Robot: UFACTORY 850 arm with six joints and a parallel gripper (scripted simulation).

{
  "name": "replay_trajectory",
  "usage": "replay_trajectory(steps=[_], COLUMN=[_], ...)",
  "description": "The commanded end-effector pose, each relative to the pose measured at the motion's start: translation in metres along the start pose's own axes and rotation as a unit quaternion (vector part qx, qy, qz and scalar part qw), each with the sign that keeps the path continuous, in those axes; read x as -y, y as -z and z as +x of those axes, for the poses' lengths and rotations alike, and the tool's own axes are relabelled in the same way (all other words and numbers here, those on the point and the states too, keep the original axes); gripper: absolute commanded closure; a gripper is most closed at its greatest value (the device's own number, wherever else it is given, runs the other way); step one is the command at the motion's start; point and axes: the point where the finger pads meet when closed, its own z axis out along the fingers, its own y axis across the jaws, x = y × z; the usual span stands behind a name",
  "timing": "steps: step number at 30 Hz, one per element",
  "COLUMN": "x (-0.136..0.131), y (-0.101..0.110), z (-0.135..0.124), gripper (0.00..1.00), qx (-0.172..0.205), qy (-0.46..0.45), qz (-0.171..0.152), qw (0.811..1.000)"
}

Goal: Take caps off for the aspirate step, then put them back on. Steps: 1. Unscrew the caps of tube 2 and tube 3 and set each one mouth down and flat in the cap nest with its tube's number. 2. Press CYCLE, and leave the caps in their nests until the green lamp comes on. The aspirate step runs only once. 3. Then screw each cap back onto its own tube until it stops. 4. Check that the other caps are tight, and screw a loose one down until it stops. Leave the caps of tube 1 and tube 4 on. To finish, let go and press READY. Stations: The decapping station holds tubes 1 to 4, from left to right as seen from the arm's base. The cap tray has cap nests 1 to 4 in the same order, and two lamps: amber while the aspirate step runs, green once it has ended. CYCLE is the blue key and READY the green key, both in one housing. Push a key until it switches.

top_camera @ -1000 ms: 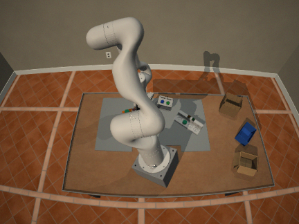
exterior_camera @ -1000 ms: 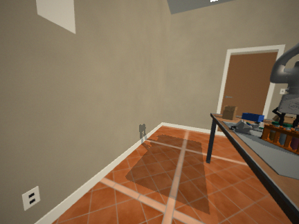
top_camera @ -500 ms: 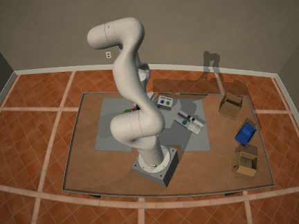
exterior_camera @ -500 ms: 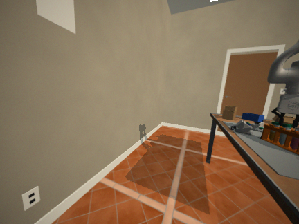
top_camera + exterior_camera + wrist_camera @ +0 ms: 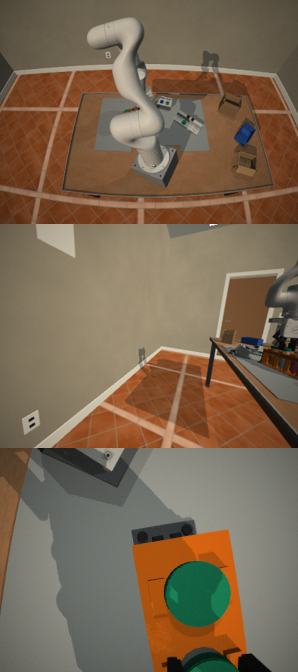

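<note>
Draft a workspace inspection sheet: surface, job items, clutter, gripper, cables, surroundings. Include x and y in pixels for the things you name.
Surface: brown table [image 5: 103, 173] [image 5: 284, 413], grey mat [image 5: 107, 138] [image 5: 272, 376] [image 5: 100, 623].
Job items: orange tube rack [image 5: 264, 356] [image 5: 142, 565] on mat; cap tray [image 5: 178, 117] holds one green cap [image 5: 184, 122]; key housing [image 5: 163, 106] beside it; lamp state can't be told.
Clutter: two open cardboard boxes [image 5: 224, 107] [image 5: 245, 170] and blue bin [image 5: 244, 135] [image 5: 252, 341], off the mat.
Gripper: gripper [image 5: 287, 345] [image 5: 209, 664] closed on rack's second green cap [image 5: 211, 667]; seating can't be told.
Cables: nothing seen.
Surroundings: tiled floor [image 5: 45, 138] [image 5: 162, 390], closed door [image 5: 245, 303], wall socket [image 5: 107, 54] [image 5: 31, 422].
</note>
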Motion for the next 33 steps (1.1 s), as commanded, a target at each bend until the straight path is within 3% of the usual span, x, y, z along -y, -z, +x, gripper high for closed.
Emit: replay_trajectory(steps=[1,8,16,26,27,33], x=[0.0001,0.0001,0.0001,0.0001,0.0001,0.0001], y=[0.0001,0.0002,0.0004,0.0004,0.0004,0.0004], z=[-0.0002,-0.0002,-0.0002,-0.0002,-0.0002,-0.0002], gripper=[1.0,1.0,1.0,1.0,0.54,0.54], qx=[-0.002,-0.005,-0.008,-0.008,-0.008,-0.008], qy=[0.088,0.26,0.442,0.456,0.456,0.456], qz=[0.018,0.017,0.015,0.016,0.016,0.016], qw=[0.996,0.965,0.897,0.89,0.89,0.89])
